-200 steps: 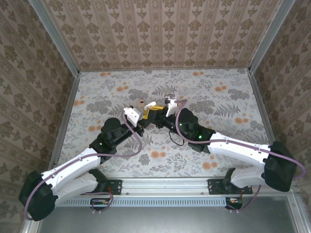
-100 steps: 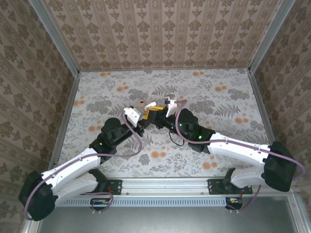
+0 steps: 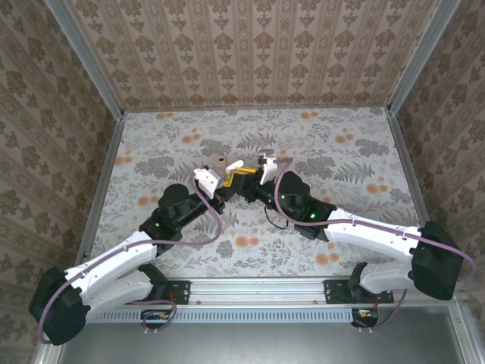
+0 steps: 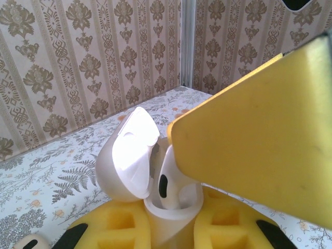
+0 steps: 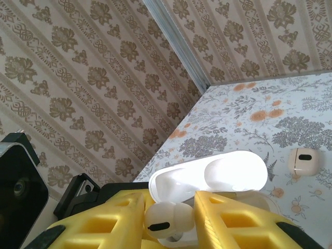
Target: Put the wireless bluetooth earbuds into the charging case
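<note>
The charging case (image 4: 174, 220) stands upright between the yellow foam fingers of my left gripper (image 4: 171, 223), which is shut on its body. Its lid (image 4: 129, 155) is swung open to the left. One white earbud (image 4: 168, 181) stands with its stem down in the case's mouth. My right gripper (image 5: 168, 207) comes at it from the other side, its yellow pads on either side of the earbud's head (image 5: 168, 220), above the open lid (image 5: 218, 174). A second earbud (image 5: 302, 161) lies loose on the table. From above, both grippers meet at the case (image 3: 236, 165) mid-table.
The loose earbud (image 3: 221, 161) rests just beyond the left gripper's tip. The floral table (image 3: 341, 152) is ringed by metal rails and patterned walls. My right gripper's big yellow finger (image 4: 259, 140) crowds the left wrist view.
Both wrists, with the case between them, have kept still. The hold on the case and the pads' place around the earbud look the same.
</note>
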